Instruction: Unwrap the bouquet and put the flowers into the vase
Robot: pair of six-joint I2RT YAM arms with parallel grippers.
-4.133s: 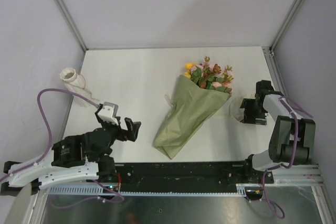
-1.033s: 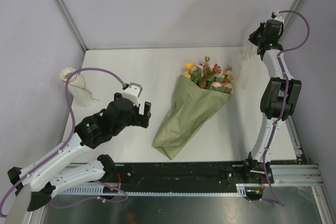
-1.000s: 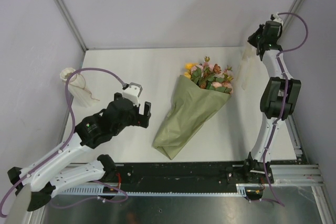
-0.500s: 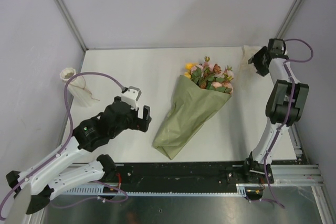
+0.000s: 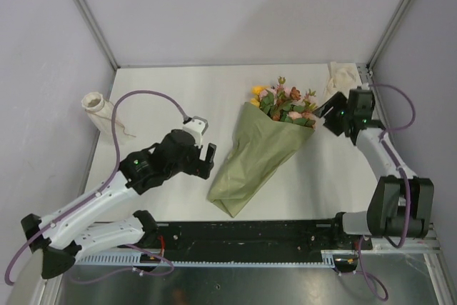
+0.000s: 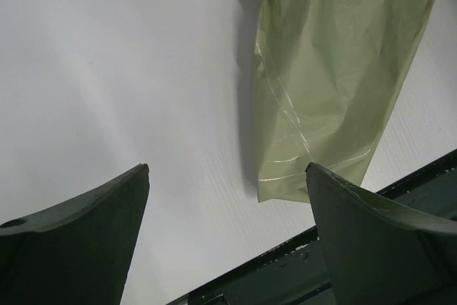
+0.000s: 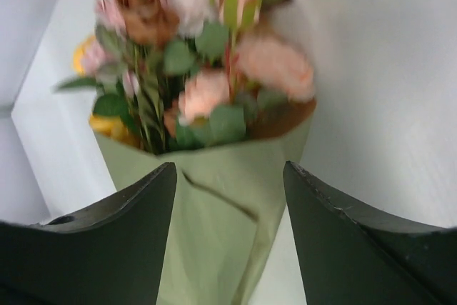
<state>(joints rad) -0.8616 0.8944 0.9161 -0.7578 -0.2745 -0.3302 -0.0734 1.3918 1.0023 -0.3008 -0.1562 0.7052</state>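
Note:
The bouquet (image 5: 258, 153) lies on the white table in its olive-green paper. The flowers (image 5: 285, 103), pink, yellow and rust, stick out at its far end. My left gripper (image 5: 209, 160) hangs open just left of the paper's lower part. In the left wrist view that gripper (image 6: 227, 171) holds nothing, and the bouquet's pointed end (image 6: 321, 76) lies ahead to the right. My right gripper (image 5: 326, 113) stands open just right of the blooms. The right wrist view shows the same gripper (image 7: 228, 168) empty, facing the flowers (image 7: 207, 55) and the paper (image 7: 214, 241). The cream vase (image 5: 93, 100) stands at the far left.
A cream ribbon (image 5: 343, 75) lies crumpled in the back right corner of the table. The left arm's purple cable (image 5: 143, 95) arches over the table near the vase. A black rail (image 5: 250, 233) runs along the near edge. Grey walls close in on three sides.
My right gripper opened and let go of the cream ribbon at the back right corner, then came down beside the blooms. My left gripper moved right, closer to the paper.

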